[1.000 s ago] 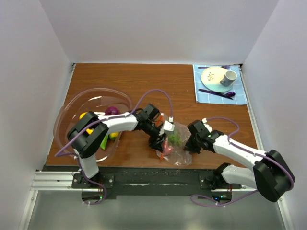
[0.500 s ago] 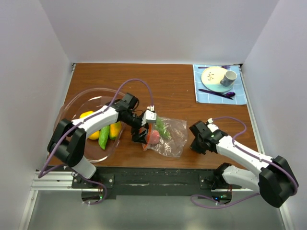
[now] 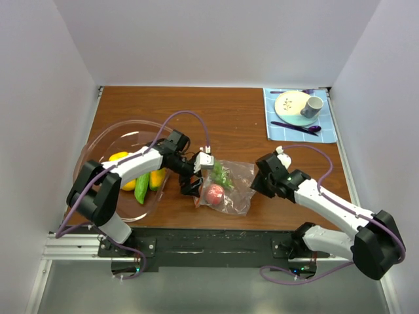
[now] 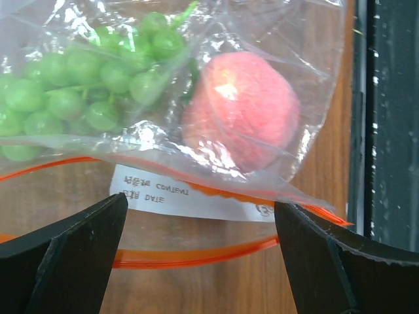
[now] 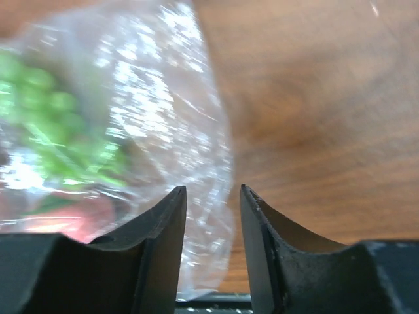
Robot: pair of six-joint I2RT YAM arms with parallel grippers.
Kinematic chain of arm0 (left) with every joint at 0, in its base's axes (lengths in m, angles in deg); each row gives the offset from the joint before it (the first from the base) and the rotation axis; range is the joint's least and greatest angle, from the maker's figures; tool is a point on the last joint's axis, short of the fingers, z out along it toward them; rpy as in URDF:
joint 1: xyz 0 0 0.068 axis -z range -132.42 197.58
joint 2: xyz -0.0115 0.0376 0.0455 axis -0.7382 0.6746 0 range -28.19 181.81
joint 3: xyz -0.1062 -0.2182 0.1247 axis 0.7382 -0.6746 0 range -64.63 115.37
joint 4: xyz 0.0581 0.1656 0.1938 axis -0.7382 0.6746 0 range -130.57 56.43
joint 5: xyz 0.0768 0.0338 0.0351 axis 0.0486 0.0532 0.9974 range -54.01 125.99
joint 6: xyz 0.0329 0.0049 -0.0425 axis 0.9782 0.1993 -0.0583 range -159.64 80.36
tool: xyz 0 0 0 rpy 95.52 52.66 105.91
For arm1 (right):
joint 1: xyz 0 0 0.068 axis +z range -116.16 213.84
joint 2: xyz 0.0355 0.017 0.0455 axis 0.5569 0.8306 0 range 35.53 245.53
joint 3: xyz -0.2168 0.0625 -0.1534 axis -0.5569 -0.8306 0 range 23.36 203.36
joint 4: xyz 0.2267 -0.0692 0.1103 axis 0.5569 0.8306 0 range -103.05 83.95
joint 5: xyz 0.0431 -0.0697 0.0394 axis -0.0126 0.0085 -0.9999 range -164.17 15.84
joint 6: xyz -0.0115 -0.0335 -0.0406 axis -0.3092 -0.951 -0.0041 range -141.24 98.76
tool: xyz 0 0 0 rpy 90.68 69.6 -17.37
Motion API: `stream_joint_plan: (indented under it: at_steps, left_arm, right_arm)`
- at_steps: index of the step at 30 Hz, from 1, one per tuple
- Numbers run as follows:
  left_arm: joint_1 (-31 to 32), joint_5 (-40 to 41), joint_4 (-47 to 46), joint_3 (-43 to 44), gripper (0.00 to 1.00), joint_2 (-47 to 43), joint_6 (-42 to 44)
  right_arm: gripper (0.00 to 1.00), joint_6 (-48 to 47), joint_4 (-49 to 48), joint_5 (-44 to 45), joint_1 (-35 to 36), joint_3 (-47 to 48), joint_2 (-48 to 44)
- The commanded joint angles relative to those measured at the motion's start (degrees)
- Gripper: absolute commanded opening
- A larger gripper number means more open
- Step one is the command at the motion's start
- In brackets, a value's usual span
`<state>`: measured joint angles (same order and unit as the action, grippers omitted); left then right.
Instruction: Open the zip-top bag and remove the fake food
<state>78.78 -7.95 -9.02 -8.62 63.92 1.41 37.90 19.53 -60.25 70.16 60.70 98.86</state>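
The zip-top bag (image 3: 230,188) lies near the table's front edge with its orange-red zip strip (image 4: 183,258) parted and its mouth facing left. Inside it are green grapes (image 4: 85,85) and a pink-red fruit (image 4: 242,108). A white label (image 4: 177,199) sits by the upper strip. My left gripper (image 3: 192,181) is open at the bag's mouth, its fingers on either side of the opening, holding nothing. My right gripper (image 5: 213,190) is open at the bag's right end, with clear plastic showing in the gap. More fake food, yellow (image 3: 118,157) and green (image 3: 142,186), lies in the bowl.
A large clear pinkish bowl (image 3: 98,140) stands at the left, beneath my left arm. A blue placemat (image 3: 327,131) at the back right carries a plate (image 3: 291,103), a cup (image 3: 311,106) and a purple spoon (image 3: 298,127). The black rail (image 3: 209,239) borders the table's front edge.
The bag slid left with my left arm, and its mouth now gapes. The left jaws have opened wide. The right jaws have parted and moved slightly away from the front edge.
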Motion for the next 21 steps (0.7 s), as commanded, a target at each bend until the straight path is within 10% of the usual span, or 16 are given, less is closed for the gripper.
stream_joint_plan:
  at_steps: [1, 17, 21]
  left_arm:
    - [0.0, 1.66, -6.41, -0.64, 1.0, 0.16, -2.83]
    - [-0.09, 5.54, -10.54, -1.78, 1.0, 5.97, -2.12]
    - [0.0, 4.22, -11.86, -2.39, 1.0, 5.97, -2.91]
  right_arm:
    - [0.43, -2.44, -2.52, 3.75, 0.07, 2.38, 0.65]
    - [0.38, -2.53, -19.3, 1.3, -0.02, -5.96, 13.66]
    - [0.06, -1.92, -23.95, -0.28, -0.02, -8.5, 13.05]
